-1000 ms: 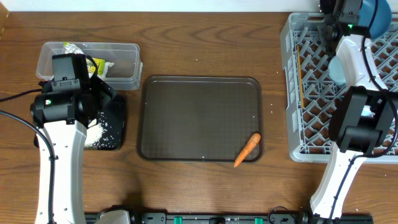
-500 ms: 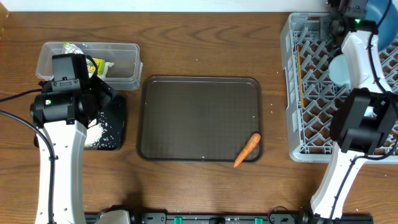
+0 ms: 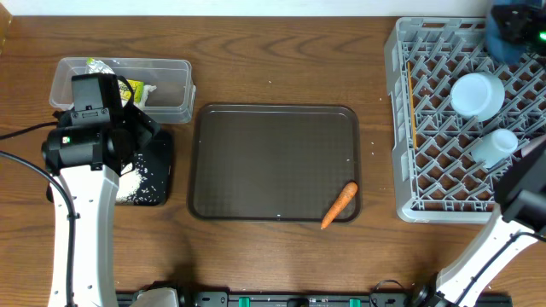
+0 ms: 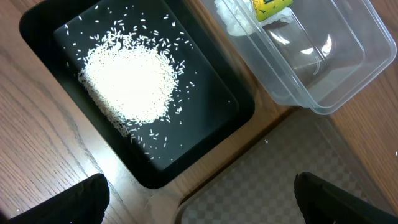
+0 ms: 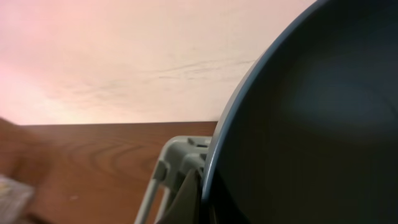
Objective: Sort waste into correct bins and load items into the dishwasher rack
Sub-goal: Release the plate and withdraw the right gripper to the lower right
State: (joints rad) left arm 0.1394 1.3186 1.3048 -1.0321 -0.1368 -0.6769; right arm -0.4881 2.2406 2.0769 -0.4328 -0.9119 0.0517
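The carrot (image 3: 339, 205) lies in the near right corner of the brown tray (image 3: 213, 162). Its long axis runs diagonally, with the thick end pointed toward the rack (image 3: 401, 128) and the tip over the tray's near rim. It is shown only in the overhead view.

The left gripper (image 4: 199, 202) is held wide open above the black tray (image 4: 236, 118), and only its fingertips are seen, cut off at the frame's lower corners. Rice (image 4: 127, 81) is heaped in that tray. The wrapper (image 4: 268, 6) and tissue (image 4: 233, 18) lie in the tub (image 4: 336, 81), cropped at the top edge.

The right gripper (image 5: 198, 202) is clenched on the rim of the dish (image 5: 311, 124) at the rack's far right corner. One finger (image 5: 186, 199) is visible on each side of the rim. Two cups (image 3: 476, 94) (image 3: 495, 147) are seen in the rack from overhead only.
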